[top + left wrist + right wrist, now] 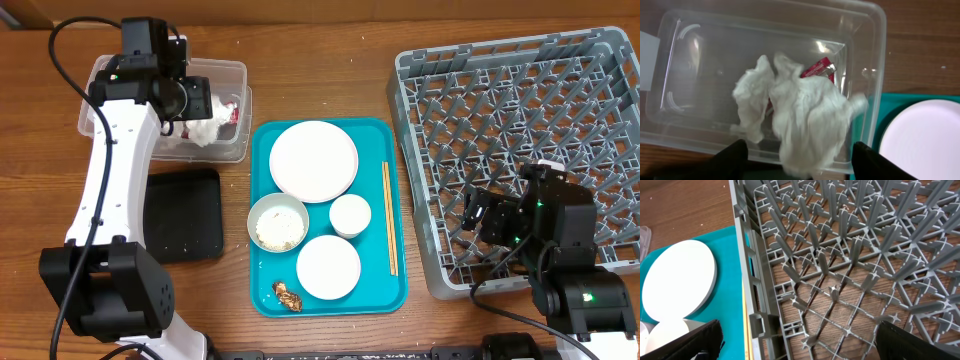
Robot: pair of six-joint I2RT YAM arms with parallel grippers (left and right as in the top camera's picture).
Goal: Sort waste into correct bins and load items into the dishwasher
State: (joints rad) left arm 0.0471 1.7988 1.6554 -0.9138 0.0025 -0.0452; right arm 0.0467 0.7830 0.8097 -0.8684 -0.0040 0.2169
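white tissues (805, 115) in clear tub (700, 65), seemingly loose beneath splayed left gripper (799, 161).

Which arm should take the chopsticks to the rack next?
Right, probably. The right gripper hovers open over the rack by the teal tray, and the chopsticks lie along that tray's rack-side edge. The left gripper is over the tub and tissue, across the tray.

A teal tray (375, 287) lies at the middle of the worktop (320, 60), long sides running near to far; the worktop is brown, grained wood.
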